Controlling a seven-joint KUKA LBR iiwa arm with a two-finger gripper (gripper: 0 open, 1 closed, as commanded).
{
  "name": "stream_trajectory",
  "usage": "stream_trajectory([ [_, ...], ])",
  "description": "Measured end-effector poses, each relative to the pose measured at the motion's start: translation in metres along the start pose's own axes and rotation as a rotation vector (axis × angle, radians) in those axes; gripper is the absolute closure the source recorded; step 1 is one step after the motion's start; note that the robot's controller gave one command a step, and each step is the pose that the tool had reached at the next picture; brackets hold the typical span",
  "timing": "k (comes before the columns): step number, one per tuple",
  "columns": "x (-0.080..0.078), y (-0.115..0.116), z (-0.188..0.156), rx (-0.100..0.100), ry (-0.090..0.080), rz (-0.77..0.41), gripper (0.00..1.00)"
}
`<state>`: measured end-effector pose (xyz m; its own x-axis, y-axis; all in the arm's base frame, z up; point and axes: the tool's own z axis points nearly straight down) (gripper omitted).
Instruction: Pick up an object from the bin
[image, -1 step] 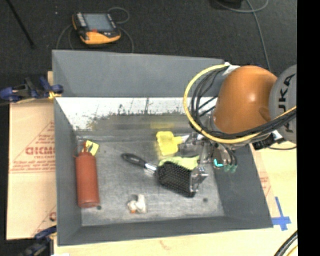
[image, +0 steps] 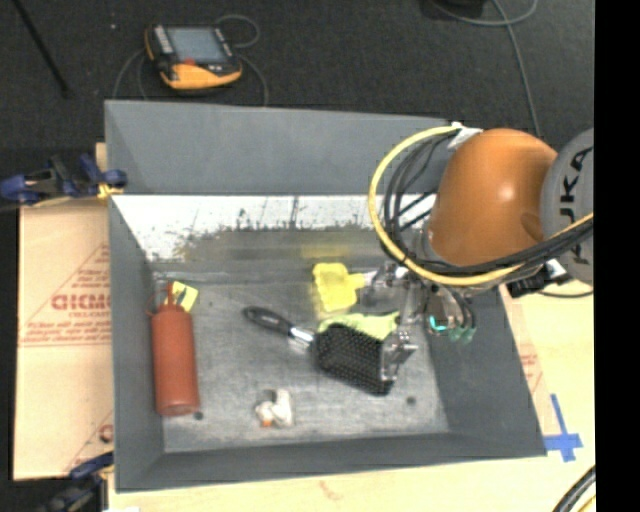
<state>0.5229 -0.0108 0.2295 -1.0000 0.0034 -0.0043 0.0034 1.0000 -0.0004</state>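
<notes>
Gripper (image: 398, 335) is located low in the right half of the grey bin (image: 300, 160), beneath the arm's orange cover (image: 490, 195). Whether it is spread or pressed together cannot be told from this view. A black hairbrush (image: 350, 358) lies on the bin floor at centre-right, handle pointing up-left. The right end of its head sits directly at the gripper; contact cannot be confirmed. A yellow crumpled item (image: 335, 285) lies just behind the brush, left of the gripper. A red bottle (image: 173, 360) lies along the left wall, well apart. A small white object (image: 275, 408) rests near the front wall.
</notes>
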Motion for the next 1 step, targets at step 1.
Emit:
stream_trajectory([
  [1,-0.0103,0.0024,0.0465,-0.001,-0.008,0.018,0.00],
])
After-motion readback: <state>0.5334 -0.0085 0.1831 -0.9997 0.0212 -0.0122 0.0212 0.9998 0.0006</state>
